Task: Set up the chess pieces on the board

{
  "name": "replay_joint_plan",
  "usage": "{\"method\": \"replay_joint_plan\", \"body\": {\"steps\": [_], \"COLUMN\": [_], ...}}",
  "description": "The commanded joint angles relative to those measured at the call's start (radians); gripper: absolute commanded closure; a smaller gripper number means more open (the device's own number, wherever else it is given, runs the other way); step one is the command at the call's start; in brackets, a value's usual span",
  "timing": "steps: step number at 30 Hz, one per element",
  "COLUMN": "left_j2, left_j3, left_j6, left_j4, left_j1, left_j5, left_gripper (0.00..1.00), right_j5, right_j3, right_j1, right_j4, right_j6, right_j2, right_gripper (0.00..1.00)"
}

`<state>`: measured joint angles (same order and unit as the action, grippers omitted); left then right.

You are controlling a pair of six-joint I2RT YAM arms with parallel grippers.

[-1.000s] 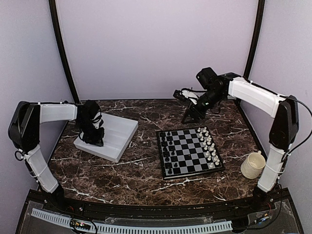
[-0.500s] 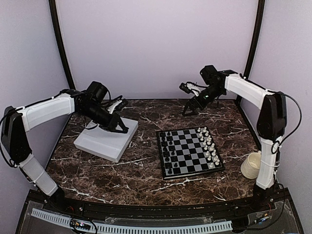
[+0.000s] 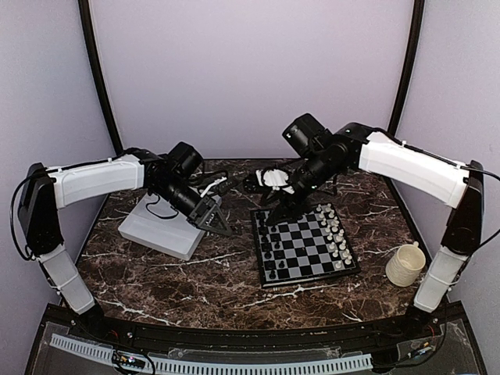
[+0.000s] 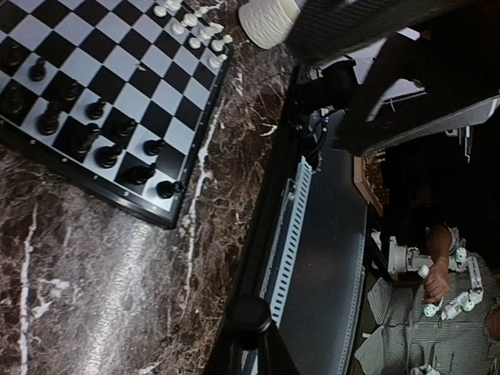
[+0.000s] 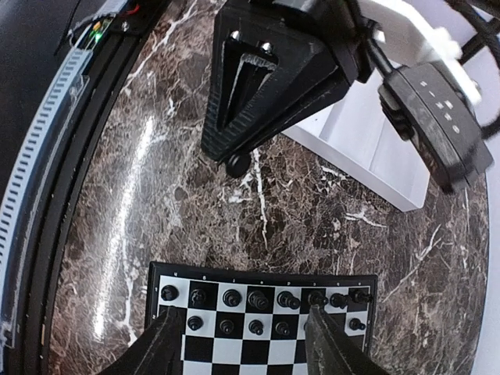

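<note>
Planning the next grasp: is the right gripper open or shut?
Open: the right gripper shows both fingers apart, board visible between them.

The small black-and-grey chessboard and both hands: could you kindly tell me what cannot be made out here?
Tiny black chess piece in the shut left hand: right wrist view, fingers hide all but its round end; kind unknown.
Small black-and-grey chessboard: right wrist view, cut off by the bottom edge, partly behind the open right hand.
White rectangular tray: top view, left arm covers much of it.
</note>
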<state>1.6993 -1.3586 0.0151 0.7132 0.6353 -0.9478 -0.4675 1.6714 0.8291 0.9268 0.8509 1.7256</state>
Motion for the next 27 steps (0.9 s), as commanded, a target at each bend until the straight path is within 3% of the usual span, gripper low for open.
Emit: {"method": "replay_joint_plan", "body": {"steps": [1, 8, 15, 27], "left_j2": [0.006, 0.037, 0.061, 0.079], "left_j3": [0.025, 0.026, 0.013, 0.003], "left_j6": [-0.024, -0.02, -0.02, 0.012], "left_j4": [0.026, 0.023, 0.039, 0.037], "left_j1": [0.029, 0.066, 0.081, 0.085], "left_j5": [-0.136, -0.219, -0.233, -0.197], "left_gripper": [0.98, 0.98, 0.98, 1.0], "right_j5": [0.156, 0.295, 0.327, 0.365], "right_j3": [-0.005, 0.002, 0.023, 0.036], "right_j1": [0.087, 0.203, 0.255, 0.311], "right_j4": [-0.021, -0.067, -0.077, -0.044], "right_j6": [0.106, 0.087, 0.071, 0.085], "right_j2": [0.049, 0.079, 0.097, 0.103], "right_gripper": [0.45, 0.45, 0.46, 0.61]}}
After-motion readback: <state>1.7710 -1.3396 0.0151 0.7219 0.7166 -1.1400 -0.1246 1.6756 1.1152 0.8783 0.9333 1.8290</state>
